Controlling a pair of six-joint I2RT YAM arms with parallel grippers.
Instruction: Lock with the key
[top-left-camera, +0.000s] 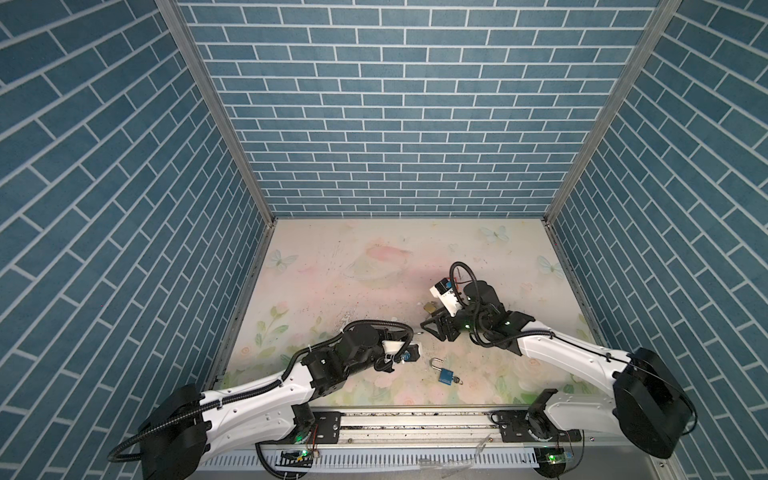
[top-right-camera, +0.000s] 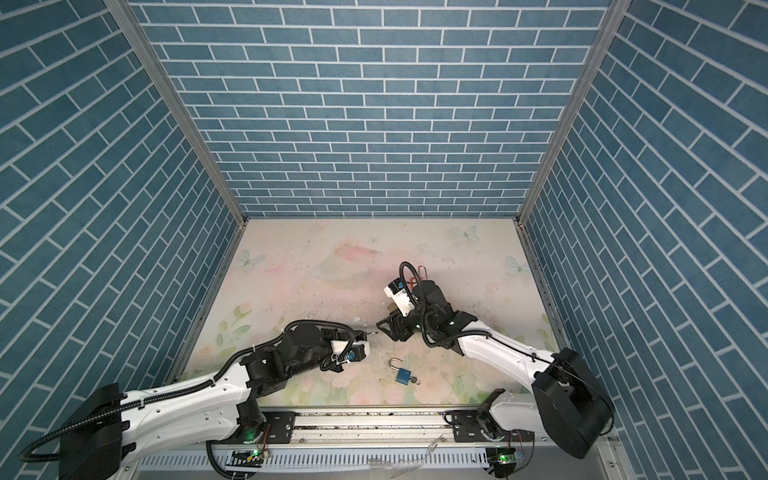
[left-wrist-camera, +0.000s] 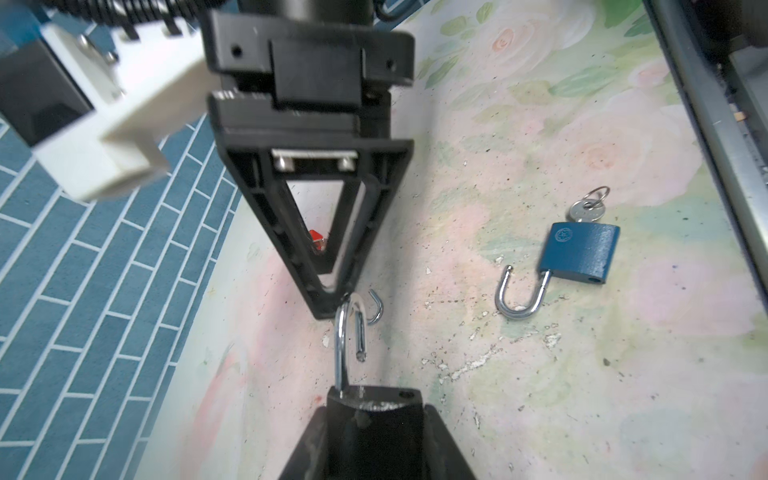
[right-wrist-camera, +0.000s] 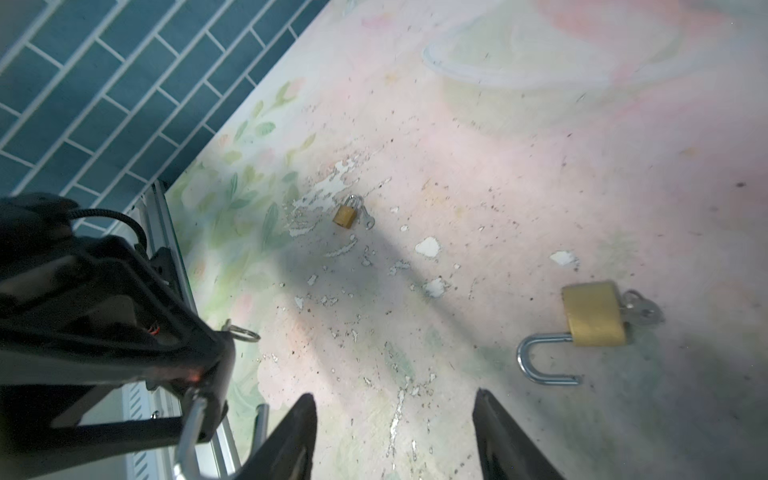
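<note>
Left end effector (left-wrist-camera: 374, 415) gripped dark padlock (left-wrist-camera: 372, 397), open shackle (left-wrist-camera: 341, 345) outward | right end effector (right-wrist-camera: 395, 409) open beside it, presumably to press.

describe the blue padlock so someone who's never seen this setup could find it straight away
On the flowery table, look near the front metal rail, between the two arms. The blue padlock lies flat there, hoop open, a key in its base. It is the only blue one; the brass padlock farther back is yellow.

Bright even light, soft shadows, bent edges, close parts blurred
</note>
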